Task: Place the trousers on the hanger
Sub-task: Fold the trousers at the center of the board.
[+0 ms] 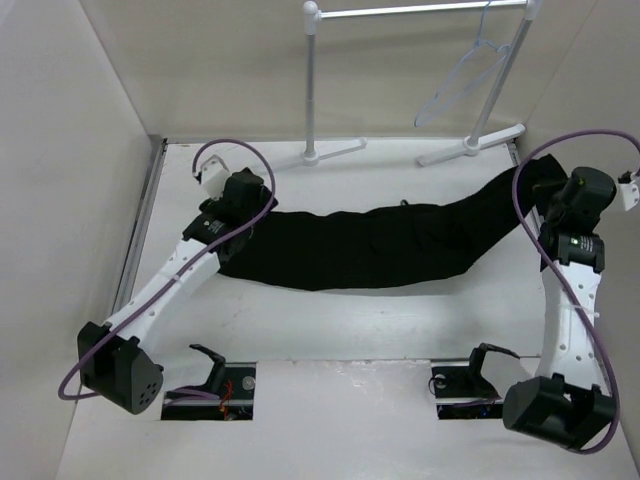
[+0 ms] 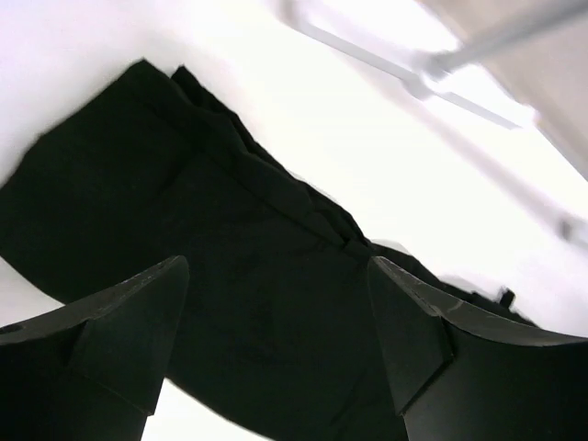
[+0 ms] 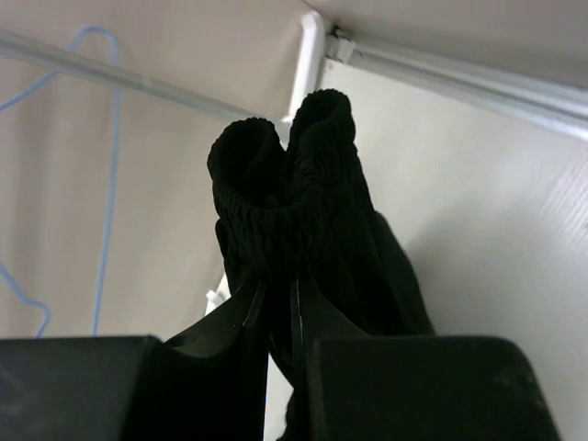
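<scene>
Right wrist, right tool [image 3: 280, 292] pinching trousers [image 3: 294, 184], fabric bunched above it

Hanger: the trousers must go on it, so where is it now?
Top view, far right: the hanger hangs from the white rack's rail, beyond the trousers end pinched by the right gripper.

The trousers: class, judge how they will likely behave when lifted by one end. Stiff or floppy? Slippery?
Probably floppy: the trousers lie limp and creased on the table, so the free length should sag. Probably grippy rather than slippery: the matte, ribbed end sits bunched in the shut right pincer.
</scene>
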`<state>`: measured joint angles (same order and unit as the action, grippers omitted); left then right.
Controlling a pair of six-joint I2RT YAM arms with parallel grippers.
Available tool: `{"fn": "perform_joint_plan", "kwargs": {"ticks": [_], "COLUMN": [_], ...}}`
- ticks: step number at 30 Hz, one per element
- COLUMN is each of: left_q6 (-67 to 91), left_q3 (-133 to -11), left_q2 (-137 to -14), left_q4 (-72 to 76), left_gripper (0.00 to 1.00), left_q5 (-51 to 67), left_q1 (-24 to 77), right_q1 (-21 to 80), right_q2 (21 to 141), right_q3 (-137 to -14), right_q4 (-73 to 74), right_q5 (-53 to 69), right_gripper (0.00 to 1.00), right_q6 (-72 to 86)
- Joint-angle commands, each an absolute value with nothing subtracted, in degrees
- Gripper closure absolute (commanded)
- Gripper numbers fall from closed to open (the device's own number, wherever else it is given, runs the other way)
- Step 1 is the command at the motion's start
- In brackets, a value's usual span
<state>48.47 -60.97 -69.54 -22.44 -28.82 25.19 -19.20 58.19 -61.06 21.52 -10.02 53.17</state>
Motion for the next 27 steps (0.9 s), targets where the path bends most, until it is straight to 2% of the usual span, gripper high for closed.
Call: {"fn": "perform_joint_plan", "kwargs": {"ticks": [1,6,11,15,22,23,27], "left_q6": [49.7,49.6,48.7,48.9,49.6,49.4,49.0], "left_q3": [-65.6,-66.5,-64.0,-60.5,-56.2,-56.2,-56.4], "left_q2": [-69.3,-65.8,-58.6,-53.8,-49.3,-49.0,-48.9], "left_q4": [-25.1,-25.0,-25.7,-25.7,-26.0,-26.2,-26.5], "left_gripper": [0.22,0.21,0.20,0.20,0.20,0.20,0.20], "left_q5": [-32.6,-32.0,-28.5,-24.0,-18.6,-18.5,-18.4], "left_q1": [30.0,29.6,21.2,12.5,-1.7,-3.5,-9.5], "right_q1": [-15.5,2.1,23.6,39.3,59.2,61.0,64.6], "right_q2": [56.9,57.3,65.2,77.8,111.0,115.2,126.5], "right_q3": [-67.5,-74.9,-84.7,-92.8,-115.5,-119.4,-132.8], "right_q4": [24.6,27.1,29.6,30.1,31.3,32.2,38.5], "right_q5": [-11.3,-16.8,-27.7,-33.7,-29.8,-27.9,-20.6], "right_gripper": [0.92,0.92,0.92,0.90,0.84,0.79,0.30], "right_q6": [48.5,46.6,46.3,46.8,48.1,48.6,48.5]}}
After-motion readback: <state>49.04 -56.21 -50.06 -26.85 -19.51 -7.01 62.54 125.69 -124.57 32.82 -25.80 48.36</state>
